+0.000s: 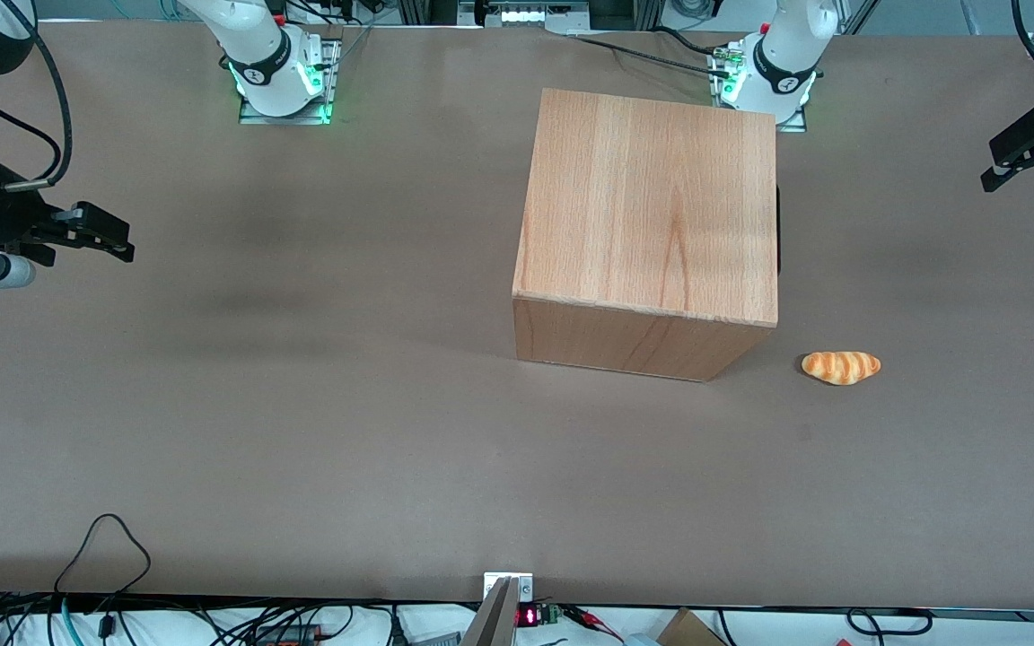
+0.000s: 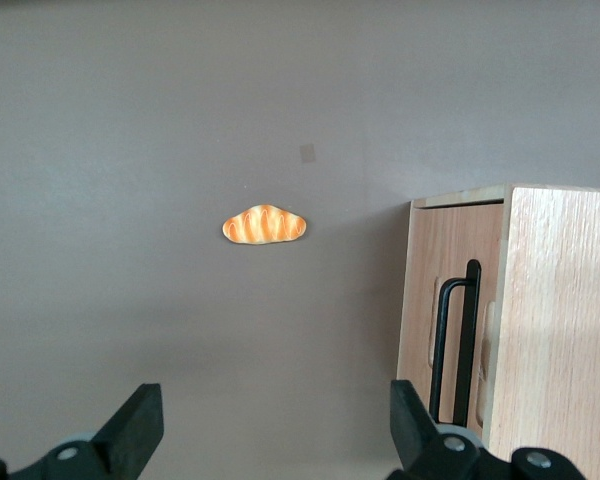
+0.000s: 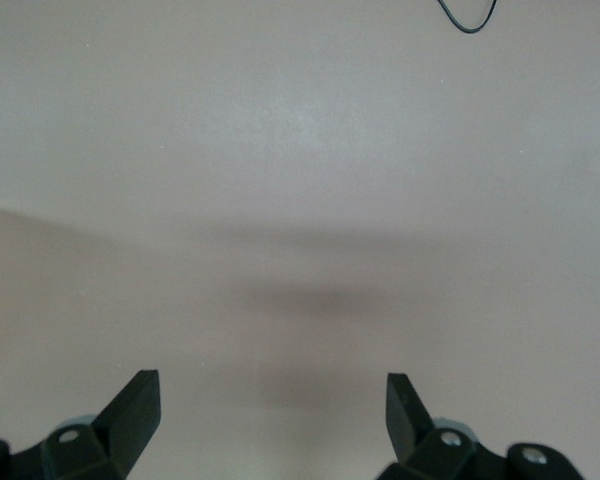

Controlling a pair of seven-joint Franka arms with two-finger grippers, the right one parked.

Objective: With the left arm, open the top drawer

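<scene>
Item: left arm's gripper [image 2: 270, 425], fingers spread wide and holding nothing, hovered above the table [image 1: 302, 404] at the working arm's end, well apart from the cabinet [image 1: 652, 211] with its top drawer [image 2: 450, 300] closed, croissant [image 1: 841, 367] nearby.

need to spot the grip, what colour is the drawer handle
Black, on the drawer front; the handle shows best in the left wrist view.

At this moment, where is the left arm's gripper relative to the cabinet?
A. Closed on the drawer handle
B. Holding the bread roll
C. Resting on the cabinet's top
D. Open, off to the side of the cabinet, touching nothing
D: the gripper hangs open over bare table at the working arm's end, apart from the cabinet; the top drawer looks shut, and the bread roll lies untouched.
</scene>
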